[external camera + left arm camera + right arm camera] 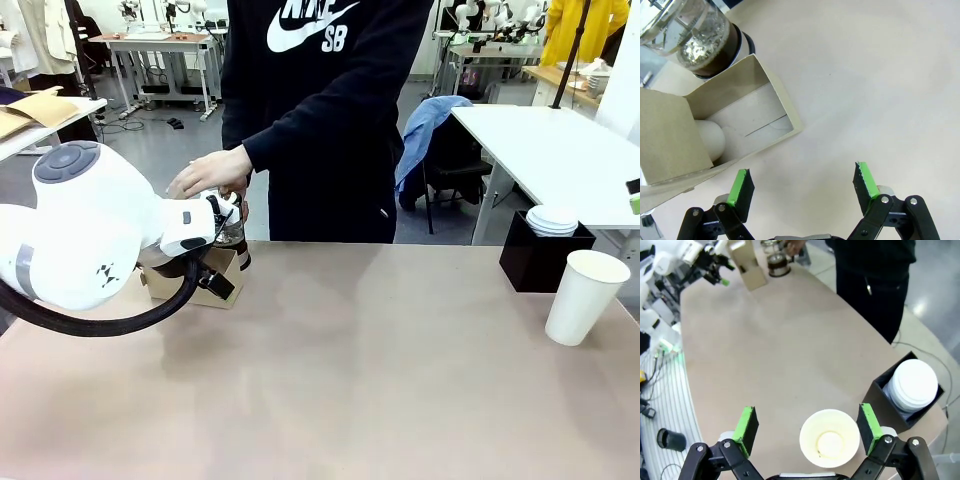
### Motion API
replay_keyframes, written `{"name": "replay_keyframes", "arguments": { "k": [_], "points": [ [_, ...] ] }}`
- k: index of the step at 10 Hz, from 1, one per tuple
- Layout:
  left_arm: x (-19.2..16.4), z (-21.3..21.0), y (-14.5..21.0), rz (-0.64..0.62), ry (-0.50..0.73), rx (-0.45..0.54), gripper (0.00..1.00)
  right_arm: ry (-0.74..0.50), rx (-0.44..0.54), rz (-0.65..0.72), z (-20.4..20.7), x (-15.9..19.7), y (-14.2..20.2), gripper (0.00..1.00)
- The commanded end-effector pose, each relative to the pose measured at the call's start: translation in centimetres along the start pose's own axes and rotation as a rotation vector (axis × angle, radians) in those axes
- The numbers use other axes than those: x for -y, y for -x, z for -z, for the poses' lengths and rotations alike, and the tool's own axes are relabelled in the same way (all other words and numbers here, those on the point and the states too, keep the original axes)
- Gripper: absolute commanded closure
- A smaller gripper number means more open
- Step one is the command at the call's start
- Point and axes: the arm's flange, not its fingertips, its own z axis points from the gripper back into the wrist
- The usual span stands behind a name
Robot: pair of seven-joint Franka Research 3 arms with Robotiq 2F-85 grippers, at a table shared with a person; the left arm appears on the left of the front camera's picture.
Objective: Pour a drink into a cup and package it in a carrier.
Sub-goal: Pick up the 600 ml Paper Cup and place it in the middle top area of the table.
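Cup [829, 438] between spread right jaws, apparently untouched

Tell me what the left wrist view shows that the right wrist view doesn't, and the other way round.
Left wrist, beyond the right wrist: the inside of the cardboard carrier, with a rounded white shape in its well, and dark drink in the glass pot, close up past the open left pincer. Right wrist, beyond the left: the empty cup from above, framed by the open right pincer, a black box of white lids, and the person. Both: carrier, pot and the beige table.
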Motion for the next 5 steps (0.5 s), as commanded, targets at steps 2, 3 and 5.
{"name": "replay_keyframes", "arguments": {
  "k": [2, 3, 5],
  "points": [
    [-0.1, 0.0, 0.0, -0.001, 0.001, 0.0, 0.0, -0.09, 0.23, -0.051, -1.1, 3.9, 5.0, 0.0],
    [-0.1, 0.0, 0.0, -0.001, 0.001, 0.0, 0.0, -0.13, 0.308, -0.065, -1.6, 4.8, 7.9, 0.0],
    [-0.1, 0.0, 0.0, -0.001, 0.001, 0.0, 0.0, -0.141, 0.44, -0.056, -2.1, 6.3, 13.0, 0.0]
  ]
}}
